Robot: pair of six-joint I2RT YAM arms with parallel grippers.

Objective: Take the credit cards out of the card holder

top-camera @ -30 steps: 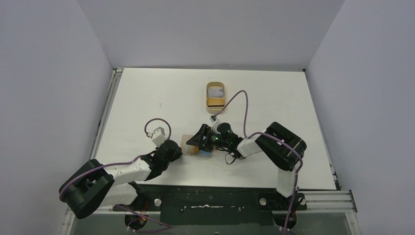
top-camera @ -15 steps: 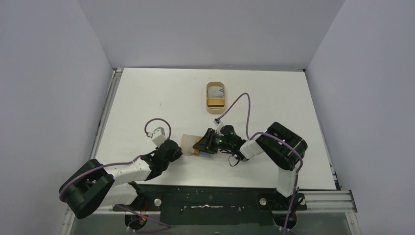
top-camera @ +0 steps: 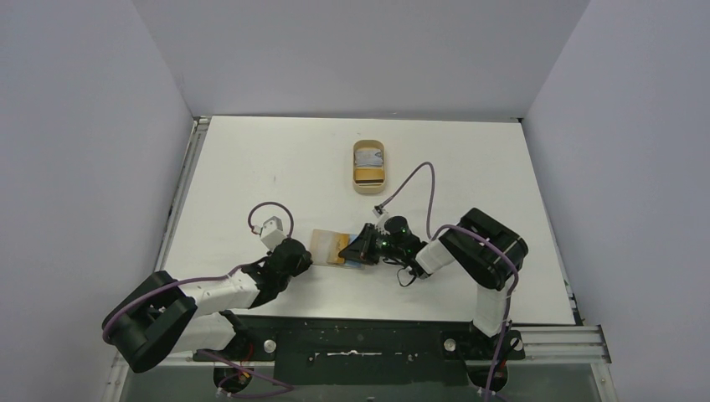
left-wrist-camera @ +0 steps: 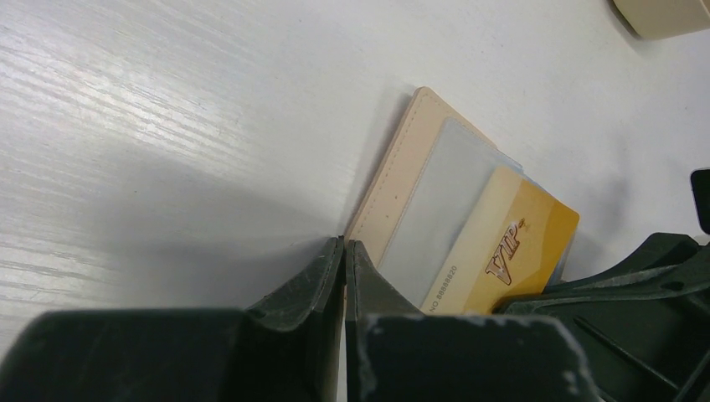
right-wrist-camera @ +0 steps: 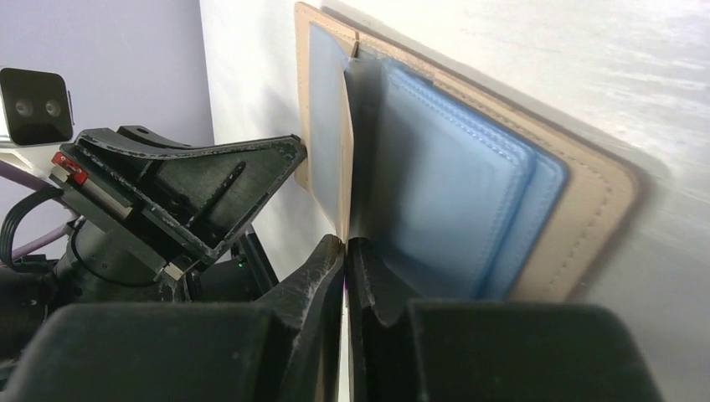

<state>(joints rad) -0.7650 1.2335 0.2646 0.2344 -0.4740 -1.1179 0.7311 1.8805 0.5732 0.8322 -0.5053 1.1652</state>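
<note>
The card holder (left-wrist-camera: pixel 393 167) is clamped in the left gripper (left-wrist-camera: pixel 344 247), the protruding edge of the stiff, slick gold card (left-wrist-camera: pixel 511 243) in the right gripper (right-wrist-camera: pixel 345 243).

Robotics lab test cell: two cabled robot arms (top-camera: pixel 209 289) stand bolted to an aluminium rail (top-camera: pixel 544 339) at a white table (top-camera: pixel 268 167), boxed in by plain partition walls (top-camera: pixel 360 50).

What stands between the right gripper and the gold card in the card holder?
Nothing visible. The right gripper is shut on the edge of the gold card, where it sticks out of the card holder.
</note>
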